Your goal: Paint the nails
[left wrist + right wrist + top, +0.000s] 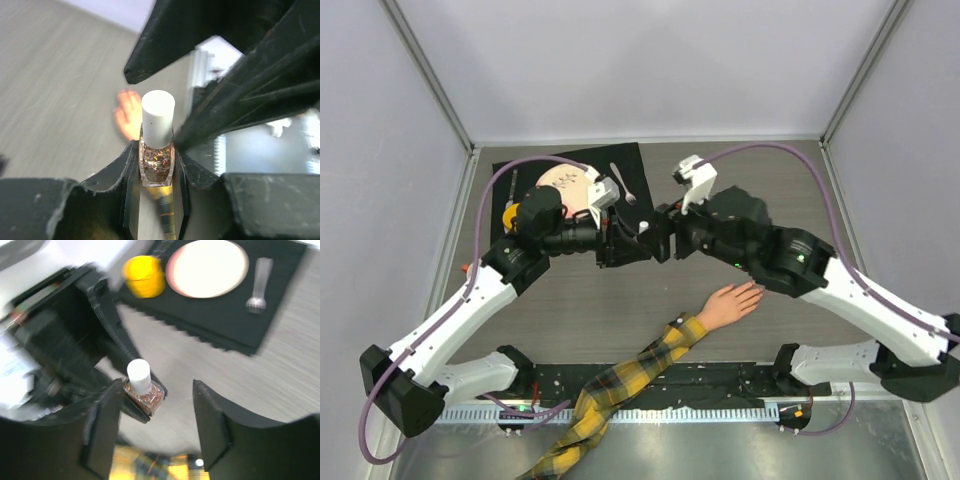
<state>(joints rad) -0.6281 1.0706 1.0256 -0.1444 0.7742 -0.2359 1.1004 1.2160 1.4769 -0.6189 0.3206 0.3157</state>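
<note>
Right jaws apart from nails [756, 290]

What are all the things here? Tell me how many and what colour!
Glittery copper nail polish bottle with white cap: one, held up over the table's middle.
Peach mannequin hand: one, lying on the table, fingers spread.
Yellow-and-dark plaid sleeve: one, on the mannequin's arm.
Black placemat: one, far side of the table.
Round cream plate: one, on the placemat.
Yellow cup: one, beside the plate.
Silver fork: one, on the placemat.
Grey-brown wooden table: one.
Robot's left hand: black, shut on the bottle.
Robot's right hand: black, open, by the cap.
</note>
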